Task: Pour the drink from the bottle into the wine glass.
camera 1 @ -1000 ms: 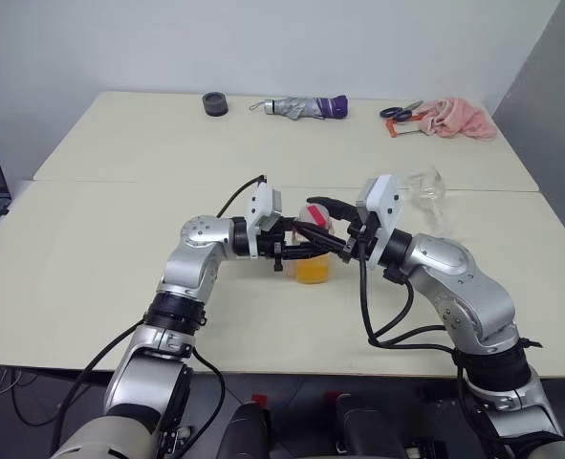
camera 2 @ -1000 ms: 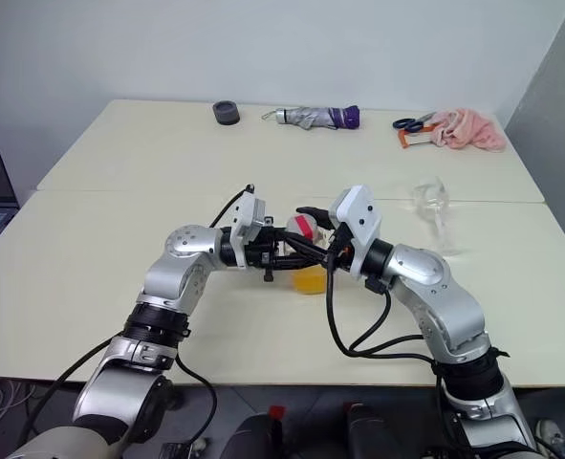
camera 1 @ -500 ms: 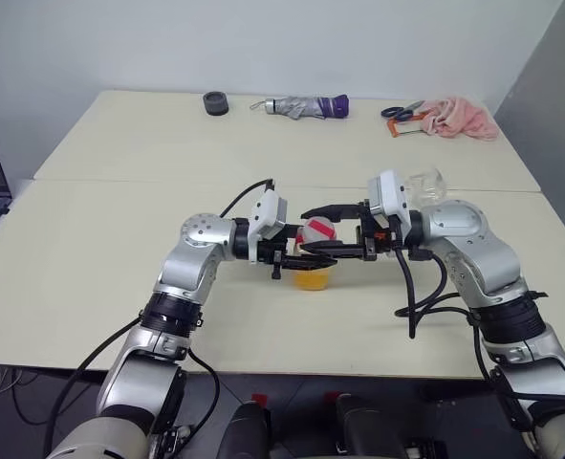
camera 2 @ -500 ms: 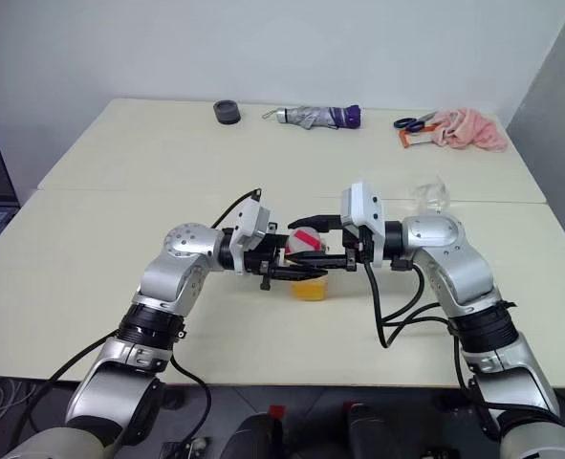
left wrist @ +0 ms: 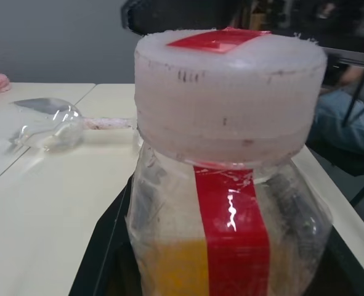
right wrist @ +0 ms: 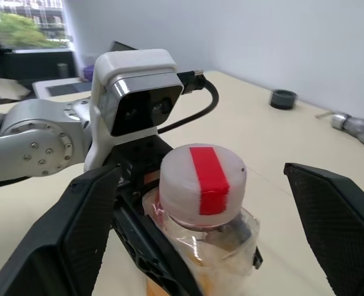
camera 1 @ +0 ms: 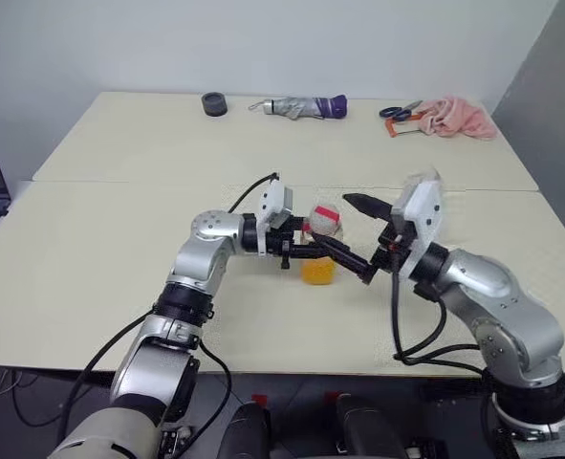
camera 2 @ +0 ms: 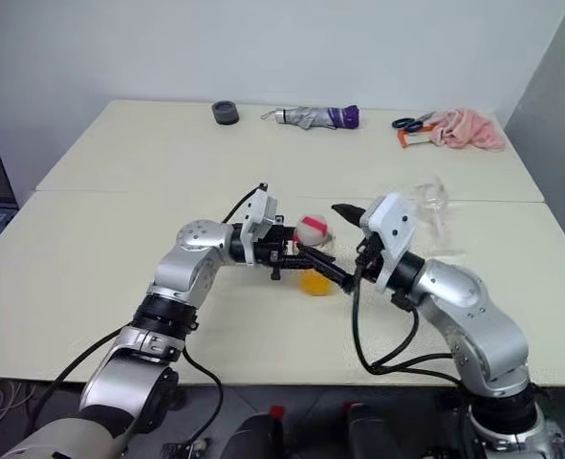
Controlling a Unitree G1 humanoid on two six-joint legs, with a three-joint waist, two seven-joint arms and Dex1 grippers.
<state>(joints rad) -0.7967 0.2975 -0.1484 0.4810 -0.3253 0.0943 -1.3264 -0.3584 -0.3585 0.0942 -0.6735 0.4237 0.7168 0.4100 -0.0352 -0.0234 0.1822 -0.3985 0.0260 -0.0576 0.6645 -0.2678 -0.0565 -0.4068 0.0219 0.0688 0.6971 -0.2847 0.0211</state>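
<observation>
Umbrella (camera 1: 306,105), scissors (camera 1: 398,112) beyond bottle (camera 1: 320,247)

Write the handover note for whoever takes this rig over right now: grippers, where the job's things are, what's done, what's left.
Left gripper: shut on the small clear plastic bottle with the red stripe, held upright just above the cream table.
Right gripper: open, fingers spread either side of the white-and-red cap, not touching it.
Orange-yellow drink: all in the lower part of the bottle.
Clear stemmed wine glass: behind the right arm, apparently empty; lying on its side.
Done: bottle picked up.
Left: take the cap off, pour into the glass.
</observation>
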